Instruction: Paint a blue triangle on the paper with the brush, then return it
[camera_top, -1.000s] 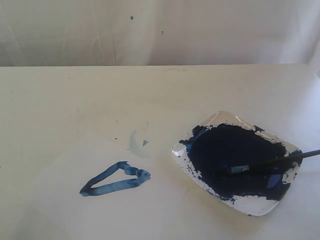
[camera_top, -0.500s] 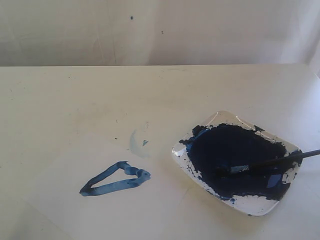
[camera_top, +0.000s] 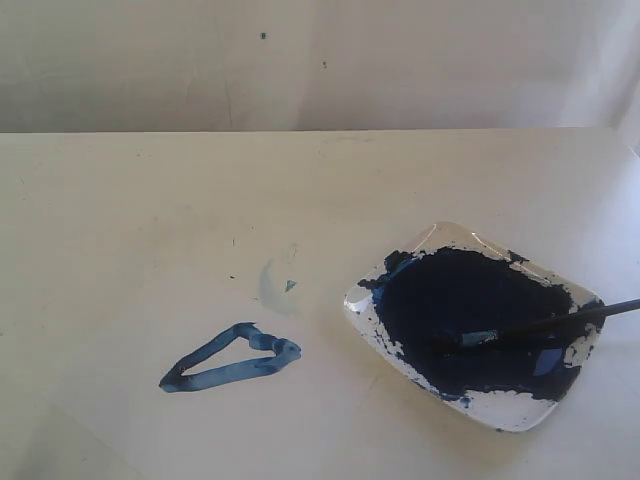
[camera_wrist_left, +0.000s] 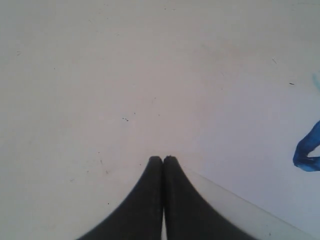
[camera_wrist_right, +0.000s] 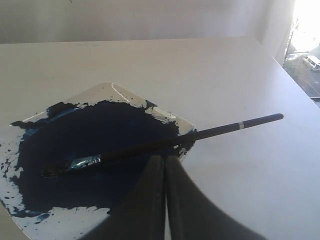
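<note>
On your white paint tray (camera_top: 515, 408), the long black brush (camera_top: 540, 326) lay, tip in dark paint (camera_top: 450, 290) | thick blue triangle (camera_top: 235, 372) sat on the big off-white paper (camera_top: 330, 410) | your left gripper (camera_wrist_left: 163, 159) and right gripper (camera_wrist_right: 165, 157) were pinched closed, empty | bumping the sticking-out handle (camera_top: 605, 310) could splash paint.

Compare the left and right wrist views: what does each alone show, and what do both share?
Only the left wrist view shows a corner of the blue triangle on the paper. Only the right wrist view shows the brush lying across the dish, tip in dark paint. Both show pale table and a shut, empty gripper: the left gripper and the right gripper.
</note>
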